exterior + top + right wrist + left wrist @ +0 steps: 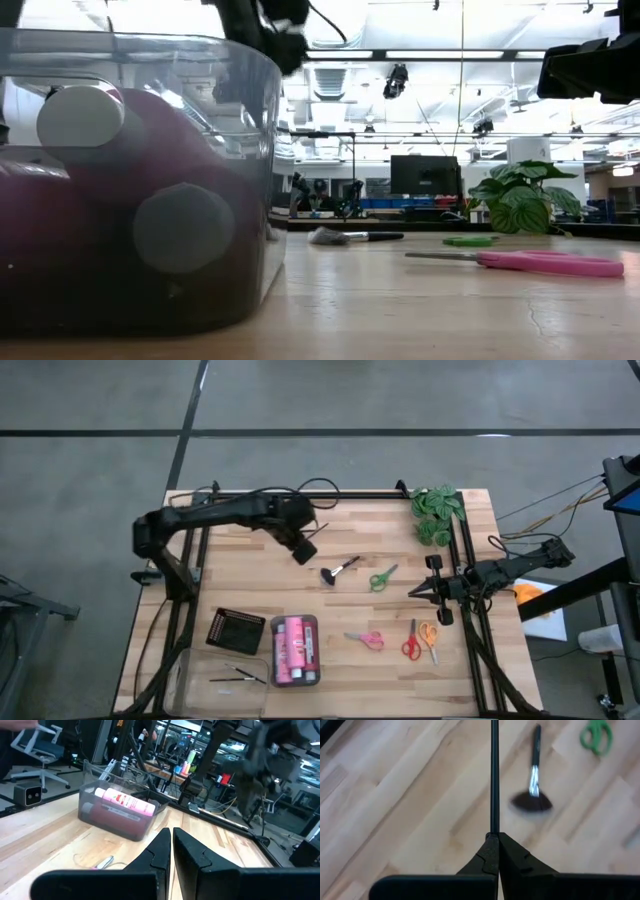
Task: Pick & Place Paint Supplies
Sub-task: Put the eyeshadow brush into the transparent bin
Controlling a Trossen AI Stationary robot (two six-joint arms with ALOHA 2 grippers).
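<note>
Worktop stock, paint supplies, sorting partly done. Stowed: three pink paint bottles lying side by side in a clear tray near the front edge of the table; two or three thin dark brushes in a second clear tray at the front left corner, though the exact count is hard to read. In hand: one thin dark brush, clamped between the closed fingers of the left gripper, which hangs above the middle of the table, left of centre. Outstanding, all loose on the bare wood: fluffy black-tipped brush at the centre; green scissors just to its right; pink scissors, red scissors and orange scissors in a row toward the front right. Right gripper waits at the right edge, fingers closed on nothing. Not for sorting: a black tray left of the bottles and a leafy plant at the back right corner. Judgement: roughly half stowed; the held brush, the fluffy brush and four scissors are left.
</note>
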